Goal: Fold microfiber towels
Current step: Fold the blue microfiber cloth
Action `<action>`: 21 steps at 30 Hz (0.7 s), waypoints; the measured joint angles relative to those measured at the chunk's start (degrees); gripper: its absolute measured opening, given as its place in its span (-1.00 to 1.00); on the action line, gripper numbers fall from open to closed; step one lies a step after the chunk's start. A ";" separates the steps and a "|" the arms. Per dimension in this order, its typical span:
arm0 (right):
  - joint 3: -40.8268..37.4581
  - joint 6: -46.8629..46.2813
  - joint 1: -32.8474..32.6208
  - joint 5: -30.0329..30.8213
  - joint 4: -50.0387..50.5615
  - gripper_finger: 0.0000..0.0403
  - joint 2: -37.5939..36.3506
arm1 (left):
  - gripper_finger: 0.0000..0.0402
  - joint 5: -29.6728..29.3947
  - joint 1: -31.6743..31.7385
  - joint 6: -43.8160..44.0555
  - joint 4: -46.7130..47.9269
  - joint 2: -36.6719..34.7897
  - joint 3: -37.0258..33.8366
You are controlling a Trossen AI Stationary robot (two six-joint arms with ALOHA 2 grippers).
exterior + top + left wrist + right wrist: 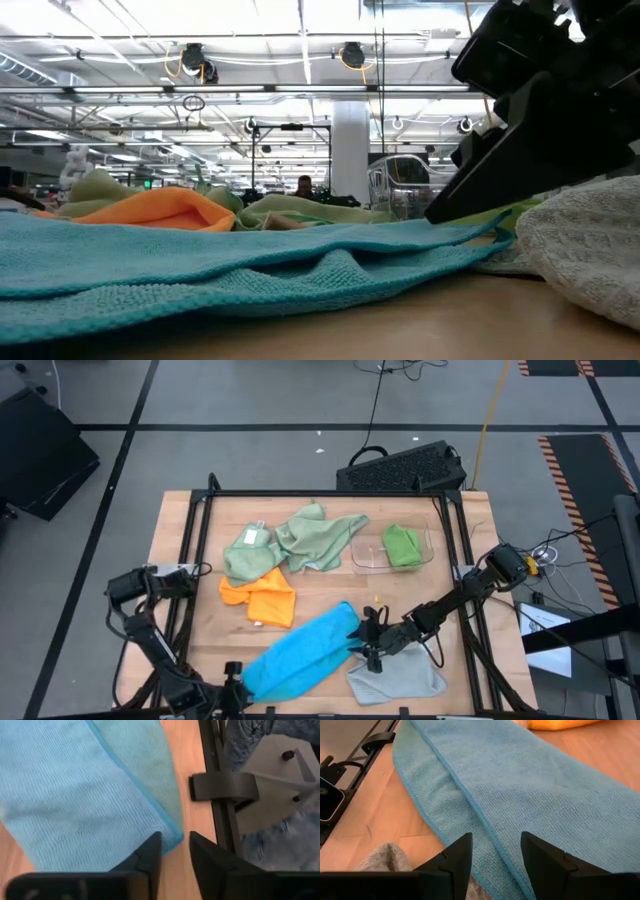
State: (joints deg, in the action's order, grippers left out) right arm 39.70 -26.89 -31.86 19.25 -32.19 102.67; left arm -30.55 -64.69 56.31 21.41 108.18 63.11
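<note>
The bright blue towel [300,655] lies folded lengthwise, slanting across the table's near middle. My left gripper [175,845] is at its near-left end, open narrowly. Its fingers stand on either side of the towel's corner [176,834]. My right gripper [496,845] is open over the towel's far-right end, with the folded edge [485,825] running between its fingers. A light grey towel [395,678] lies beside it at the near right. The orange towel [262,595] and two sage green towels [250,552] [322,535] lie farther back. A bright green towel [402,545] sits in the clear tray [362,555]. My left gripper comes down on a slant at the blue towel's corner [170,827], which lies flat on the table; I cannot tell whether its fingers touch it. My right gripper slants low over the flat blue towel [530,795]; I cannot tell whether its fingertips [440,212] touch it.
A black frame rail [220,820] runs along the table's edge right by my left gripper. A black case [400,468] lies beyond the far edge. Bare wood [420,595] shows between the tray and the grey towel.
</note>
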 joint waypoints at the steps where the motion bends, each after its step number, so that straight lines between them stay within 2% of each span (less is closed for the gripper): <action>1: 0.00 0.58 0.15 0.00 -0.18 -0.21 0.00 | -0.60 -0.18 -0.08 0.00 0.36 0.00 0.00; 5: 0.00 1.65 0.68 0.02 -0.74 -0.21 0.00 | -0.94 -3.43 -0.31 -0.90 1.21 0.00 0.00; 11: 0.00 2.02 0.68 0.09 -0.98 -0.21 0.00 | -0.98 -5.79 0.17 -2.00 3.05 -0.02 0.00; 16: -0.03 2.94 1.13 1.54 -1.91 -0.21 0.00 | -0.99 -11.51 0.22 -0.10 5.23 -1.91 0.00; 18: 0.17 4.19 1.21 2.58 -6.16 -0.21 0.38 | -0.99 -14.41 0.22 1.57 6.53 -3.13 -0.01; 21: 5.55 8.20 1.16 3.52 -9.70 -0.21 3.43 | -0.99 -18.25 0.50 2.65 7.93 -4.41 -0.02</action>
State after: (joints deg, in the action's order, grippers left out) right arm 45.25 -18.69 -30.70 22.76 -41.89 106.10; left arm -48.79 -64.18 58.96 29.34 103.77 63.09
